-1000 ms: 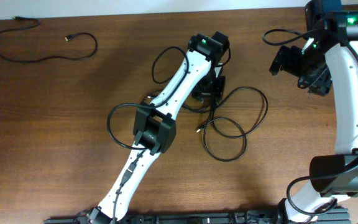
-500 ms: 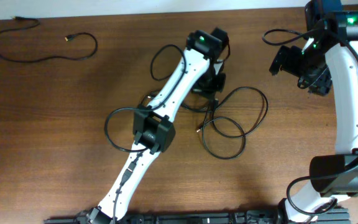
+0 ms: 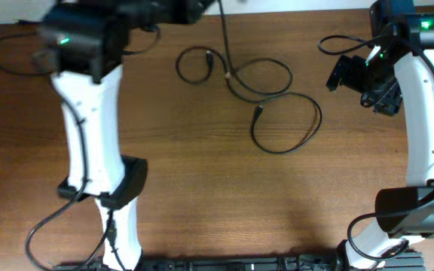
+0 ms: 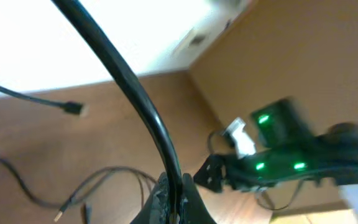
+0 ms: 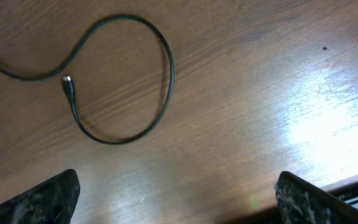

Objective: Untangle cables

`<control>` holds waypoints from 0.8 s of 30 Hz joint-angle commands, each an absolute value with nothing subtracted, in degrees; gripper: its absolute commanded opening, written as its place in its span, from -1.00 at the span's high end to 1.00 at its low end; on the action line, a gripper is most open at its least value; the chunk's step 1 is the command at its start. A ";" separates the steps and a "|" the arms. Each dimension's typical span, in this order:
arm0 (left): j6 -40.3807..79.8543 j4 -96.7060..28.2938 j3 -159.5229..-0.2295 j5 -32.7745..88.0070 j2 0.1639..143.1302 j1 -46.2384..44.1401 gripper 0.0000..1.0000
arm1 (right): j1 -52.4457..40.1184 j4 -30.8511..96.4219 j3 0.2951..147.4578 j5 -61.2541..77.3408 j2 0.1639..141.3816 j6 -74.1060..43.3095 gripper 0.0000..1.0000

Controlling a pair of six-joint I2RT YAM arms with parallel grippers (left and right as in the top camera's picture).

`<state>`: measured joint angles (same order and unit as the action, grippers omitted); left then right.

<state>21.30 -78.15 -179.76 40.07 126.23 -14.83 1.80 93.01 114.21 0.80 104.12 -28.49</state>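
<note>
A tangle of thin black cables [image 3: 281,124] lies in loops on the brown table, with a small coil [image 3: 194,65] at its left. One strand [image 3: 223,34] rises from the pile toward the table's far edge. In the left wrist view my left gripper [image 4: 174,194] is shut on that black cable [image 4: 138,99], raised high above the table. In the overhead view that gripper is a blur at the top edge. My right gripper [image 5: 179,199] stands wide open over bare wood, with a cable loop [image 5: 166,68] and its plug [image 5: 68,81] lying ahead of it.
Another black cable [image 3: 6,66] lies at the far left, partly hidden under my raised left arm [image 3: 89,113]. The right arm [image 3: 420,113] stands along the right side, its own wire [image 3: 337,41] looping beside it. A black rail [image 3: 239,265] runs along the front edge.
My left gripper has shut on a cable in the pile and swung up with it. The tangle has been pulled toward the back and spread out. The right arm has not moved.
</note>
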 commanded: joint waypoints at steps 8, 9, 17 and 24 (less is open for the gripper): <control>23.16 -73.63 -179.61 5.93 123.31 -8.86 1.00 | 1.91 92.97 114.54 0.84 103.46 -28.56 -0.97; 23.20 -74.59 -179.61 0.97 123.31 -8.10 1.00 | 1.91 92.97 114.54 0.84 103.46 -28.56 -0.97; 37.69 -83.50 -176.42 -13.39 123.31 9.04 1.00 | 1.91 92.97 114.54 0.84 103.46 -28.56 -0.97; 39.86 -80.34 -164.48 -13.37 123.31 20.86 1.00 | 1.91 92.97 114.54 0.84 103.46 -28.56 -0.97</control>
